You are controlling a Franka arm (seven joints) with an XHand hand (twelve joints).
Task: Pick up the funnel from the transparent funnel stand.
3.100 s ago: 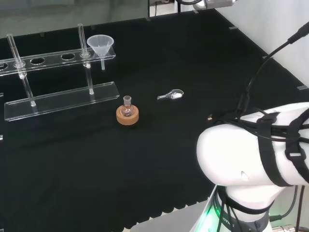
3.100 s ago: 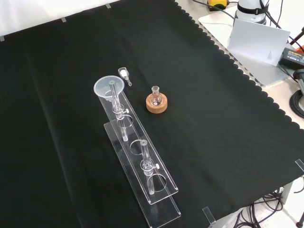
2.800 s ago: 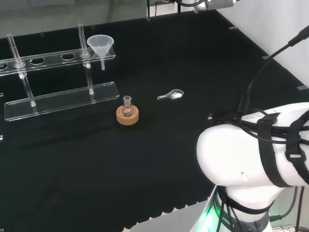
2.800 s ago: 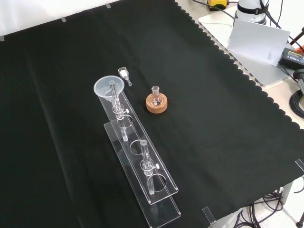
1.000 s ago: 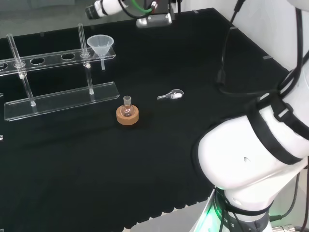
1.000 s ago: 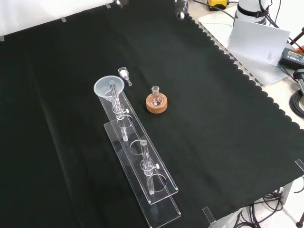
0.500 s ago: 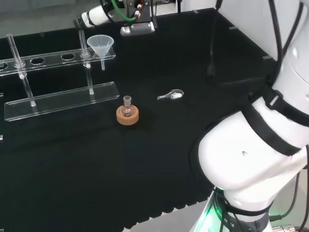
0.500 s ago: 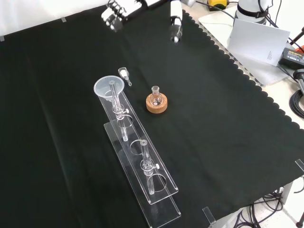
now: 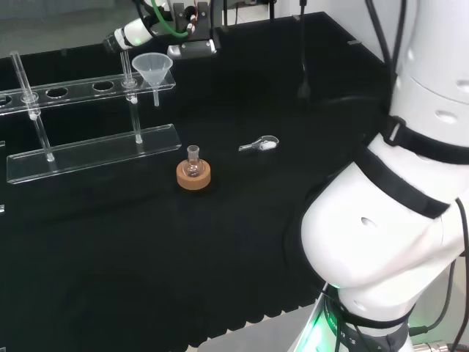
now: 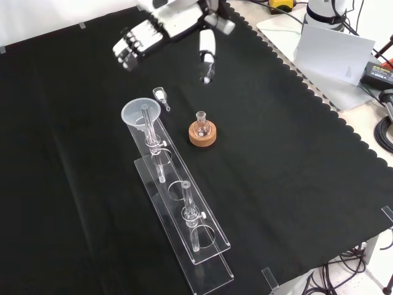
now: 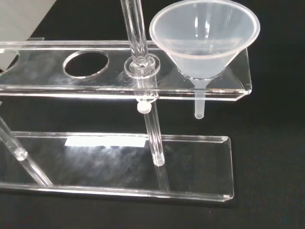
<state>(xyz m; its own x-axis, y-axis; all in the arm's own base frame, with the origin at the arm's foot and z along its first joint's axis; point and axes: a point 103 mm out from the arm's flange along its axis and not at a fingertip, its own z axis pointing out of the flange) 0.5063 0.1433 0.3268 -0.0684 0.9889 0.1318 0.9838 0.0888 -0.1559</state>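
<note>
The translucent plastic cone-shaped funnel (image 11: 205,40) sits in the end hole of the clear acrylic two-tier funnel stand (image 11: 119,90), its short stem hanging through the upper shelf and ending well above the lower plate. In the front view the funnel (image 10: 140,112) is at the stand's far end, so nothing of the pick-up is done yet: it is seated and untouched.

The black and white hand (image 10: 169,27) hangs above the desk beyond that end of the stand, apart from the funnel, with its fingers (image 10: 132,44) spread out straight on one side and the thumb on the other, holding nothing. In the head view the hand (image 9: 139,29) is just behind the funnel's rim.

By my judgement, what remains is the whole grasp: closing the gap, curling round the cone below its rim, and lifting it straight up so the stem clears the hole. The upright glass rod (image 11: 138,52) standing just beside the funnel leaves little room on that side.
</note>
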